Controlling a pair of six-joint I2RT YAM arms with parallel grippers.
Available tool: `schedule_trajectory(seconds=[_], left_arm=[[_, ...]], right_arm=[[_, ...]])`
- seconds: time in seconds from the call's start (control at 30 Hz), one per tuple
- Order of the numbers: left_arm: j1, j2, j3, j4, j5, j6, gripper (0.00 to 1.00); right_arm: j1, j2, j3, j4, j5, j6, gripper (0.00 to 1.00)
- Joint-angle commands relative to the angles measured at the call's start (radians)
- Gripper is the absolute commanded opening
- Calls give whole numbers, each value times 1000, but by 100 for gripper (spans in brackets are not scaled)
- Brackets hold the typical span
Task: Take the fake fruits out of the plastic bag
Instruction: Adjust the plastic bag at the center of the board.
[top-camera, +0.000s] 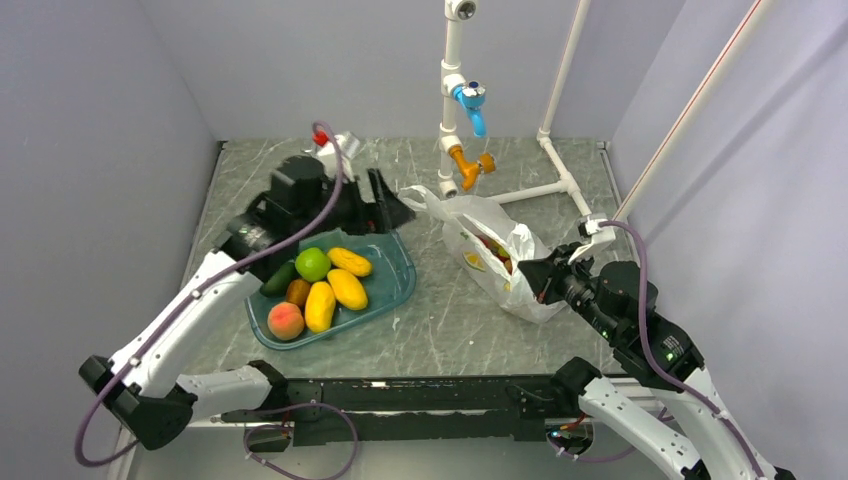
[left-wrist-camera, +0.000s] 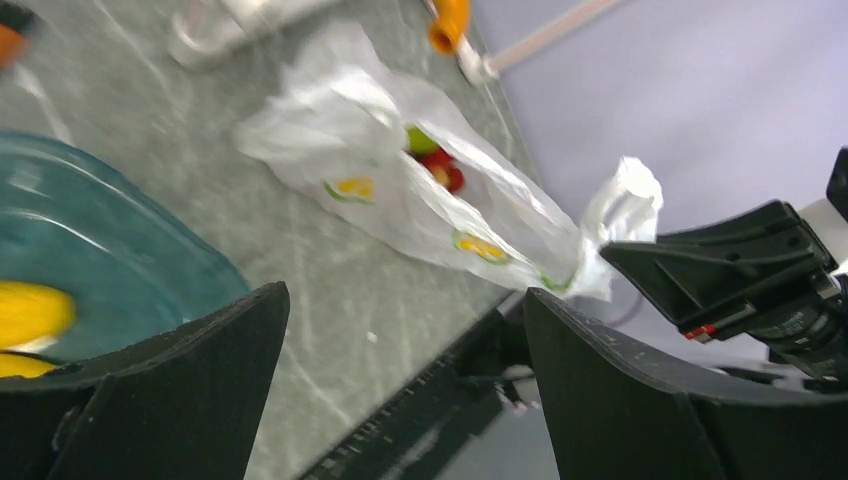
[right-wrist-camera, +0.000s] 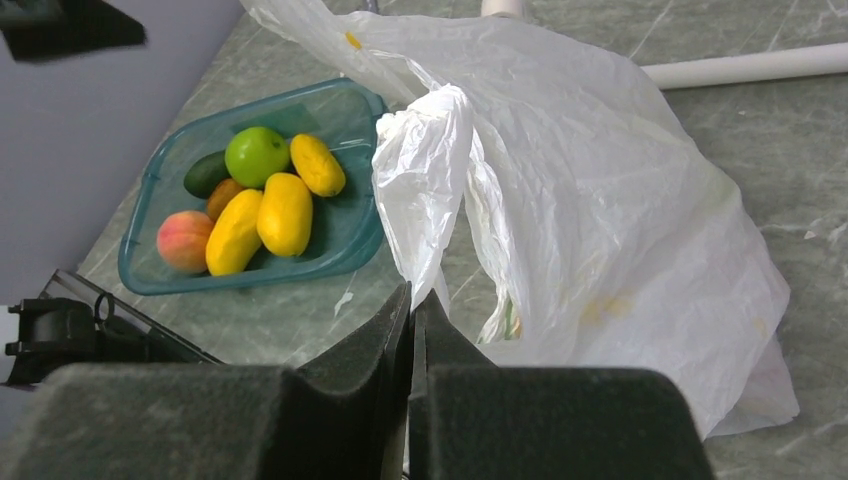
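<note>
Pinching plastic bag (right-wrist-camera: 600, 200), right gripper (right-wrist-camera: 412, 310) high

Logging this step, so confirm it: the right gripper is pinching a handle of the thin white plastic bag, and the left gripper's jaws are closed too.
One thing is wrong. The left gripper is open, its jaws wide apart with nothing between them, as the left wrist view shows. The rest stands: the right gripper is shut on a handle of the thin white plastic bag.
</note>
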Motion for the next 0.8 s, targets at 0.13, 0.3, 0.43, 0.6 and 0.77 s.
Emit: schedule_trajectory(seconds=[0.13,0.3,0.43,0.6,0.77], left_arm=[[-259,186,-23,202,-252,-283,86],[-268,337,-69,338,-219,-400,62],[-303,393,-174,556,-223,-497,75],[-351,450,-189,687,-313,-497,86],[-373,456,-247,753,-400,-552,71]], right_arm=[[0,-7,-19,47,-49,33,6],[0,-19,-19,12,-61,66,6],[0,-25,-20,-10,-65,73,6],[0,-4,-22,-50,-110,62,6],[0,0,-20,-97,-161,61,2]])
